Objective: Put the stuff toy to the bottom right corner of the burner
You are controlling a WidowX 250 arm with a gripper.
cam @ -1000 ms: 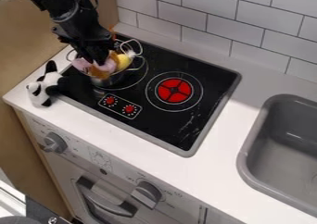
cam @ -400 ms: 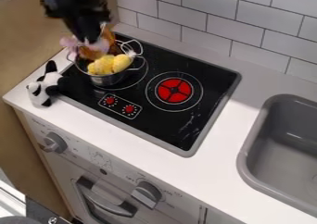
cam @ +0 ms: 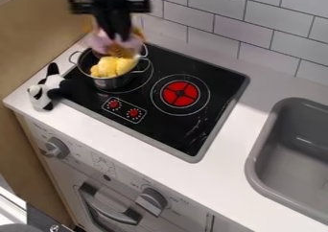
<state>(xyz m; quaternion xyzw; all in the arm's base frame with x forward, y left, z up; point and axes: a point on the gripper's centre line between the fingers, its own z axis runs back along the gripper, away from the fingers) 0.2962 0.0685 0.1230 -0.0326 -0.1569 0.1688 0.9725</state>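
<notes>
White-tiled wall (cam: 275,34) rises behind the counter's (cam: 211,178) back edge, w/ tan panel (cam: 38,39) along its L edge, grey sink (cam: 256,152) twd R edge, oven front (cam: 122,178) w/ knobs (cam: 152,201) below.

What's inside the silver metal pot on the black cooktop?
Lumpy yellow pieces sit in the silver metal pot. They hide its floor, and the pink-and-orange plush toy covers part of its far side.

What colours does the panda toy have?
The panda toy is black and white, best in the camera view.
</notes>
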